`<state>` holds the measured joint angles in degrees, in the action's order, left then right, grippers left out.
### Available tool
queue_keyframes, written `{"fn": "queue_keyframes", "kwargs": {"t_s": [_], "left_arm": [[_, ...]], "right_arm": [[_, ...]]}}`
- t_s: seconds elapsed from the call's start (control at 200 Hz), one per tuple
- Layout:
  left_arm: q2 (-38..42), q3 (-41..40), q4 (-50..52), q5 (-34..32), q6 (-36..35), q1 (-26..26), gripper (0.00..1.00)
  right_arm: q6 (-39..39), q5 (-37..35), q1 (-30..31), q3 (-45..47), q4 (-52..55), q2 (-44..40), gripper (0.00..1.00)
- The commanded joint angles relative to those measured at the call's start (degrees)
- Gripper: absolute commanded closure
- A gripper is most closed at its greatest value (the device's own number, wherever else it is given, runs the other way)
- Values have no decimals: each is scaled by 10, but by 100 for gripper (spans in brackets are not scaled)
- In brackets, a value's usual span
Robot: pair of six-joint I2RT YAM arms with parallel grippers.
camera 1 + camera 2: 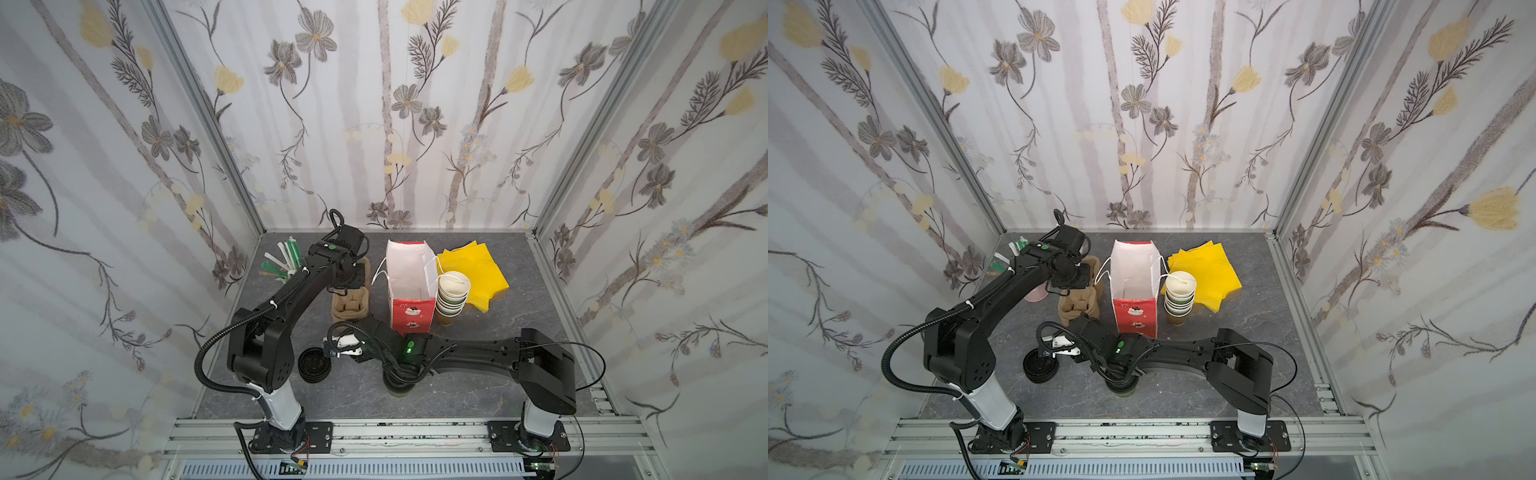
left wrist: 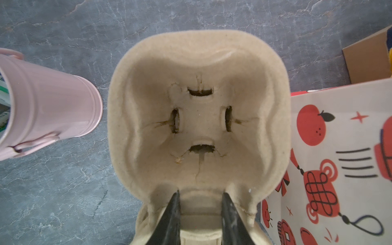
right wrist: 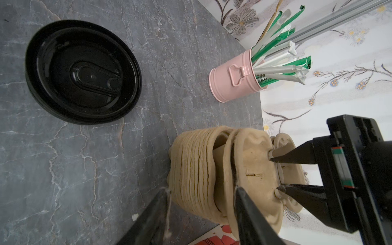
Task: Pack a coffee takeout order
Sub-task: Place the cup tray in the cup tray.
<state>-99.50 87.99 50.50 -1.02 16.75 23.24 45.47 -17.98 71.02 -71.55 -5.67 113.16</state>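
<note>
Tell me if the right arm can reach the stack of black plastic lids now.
Probably yes: the black plastic lids lie uncovered nearby, but the right pincer straddles the tan moulded-pulp carrier stack and must leave it.

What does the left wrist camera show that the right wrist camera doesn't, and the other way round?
Only the left wrist view looks into a cup well of the tan carrier, with four slots in its floor. Only the right wrist view shows the black lids and the stack of carriers. Both show that carrier pinched by the left gripper, the pink bucket and the grey table.
</note>
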Motion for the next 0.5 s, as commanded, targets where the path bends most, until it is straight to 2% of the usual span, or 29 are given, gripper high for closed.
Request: {"fn": "queue_keyframes", "kwargs": {"t_s": [0.0, 0.195, 0.495], "left_arm": [[-4, -1, 13, 6, -5, 0, 72], [-3, 6, 14, 4, -1, 0, 73], [10, 16, 22, -13, -2, -4, 71]], "right_arm": [[-4, -3, -2, -9, 2, 8, 50], [-15, -3, -3, 3, 4, -3, 51], [-97, 93, -2, 92, -37, -127, 50]]}}
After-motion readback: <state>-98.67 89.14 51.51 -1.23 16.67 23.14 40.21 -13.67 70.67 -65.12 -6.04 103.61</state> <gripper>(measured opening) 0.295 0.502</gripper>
